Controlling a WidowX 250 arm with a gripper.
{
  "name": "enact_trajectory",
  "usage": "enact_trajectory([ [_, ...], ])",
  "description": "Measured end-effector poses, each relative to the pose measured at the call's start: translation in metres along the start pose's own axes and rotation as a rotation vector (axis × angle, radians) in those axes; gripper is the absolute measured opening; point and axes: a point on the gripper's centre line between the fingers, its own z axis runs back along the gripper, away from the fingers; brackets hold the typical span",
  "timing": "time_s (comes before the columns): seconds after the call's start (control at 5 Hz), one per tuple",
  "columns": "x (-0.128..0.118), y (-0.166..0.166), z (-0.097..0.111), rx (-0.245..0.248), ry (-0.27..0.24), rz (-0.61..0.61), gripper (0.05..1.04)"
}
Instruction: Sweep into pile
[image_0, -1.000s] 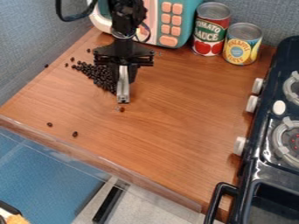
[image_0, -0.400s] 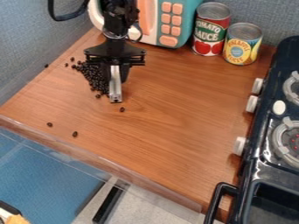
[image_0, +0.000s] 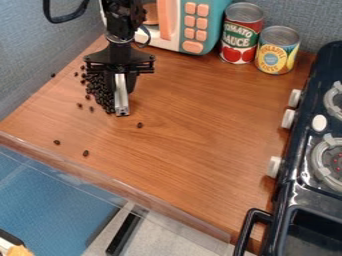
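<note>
The black gripper (image_0: 121, 111) hangs low over the left part of the wooden counter, with a silvery flat piece pointing down at its lower end. Dark beans form a dense pile (image_0: 100, 94) right against its left side, and the gripper covers part of them. Several loose beans lie left of and below the pile. One bean (image_0: 139, 125) rests to the lower right of the gripper, and two more, a bean (image_0: 57, 142) and another bean (image_0: 86, 153), lie near the front left edge. A single bean (image_0: 53, 75) is at the far left edge.
A toy microwave (image_0: 194, 27) stands behind, with a tomato sauce can (image_0: 242, 34) and a pineapple can (image_0: 276, 51) to its right. A dark toy stove (image_0: 294, 187) lines the right side. The counter's front edge (image_0: 120, 187) has a clear strip.
The gripper has moved left in the view. Beans beside it shifted left, making the pile narrower, and a few now lie loose at its lower left.
</note>
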Motion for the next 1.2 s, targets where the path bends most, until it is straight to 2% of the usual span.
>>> enact_trajectory([
  [0.2,-0.002,0.001,0.002,-0.009,-0.005,0.001,0.335],
  [0.6,-0.009,-0.013,0.013,-0.06,0.021,-0.013,0.335],
  [0.8,-0.004,-0.031,0.032,-0.103,-0.014,-0.03,0.335],
  [1.2,-0.002,-0.051,0.043,-0.126,-0.042,-0.044,0.335],
])
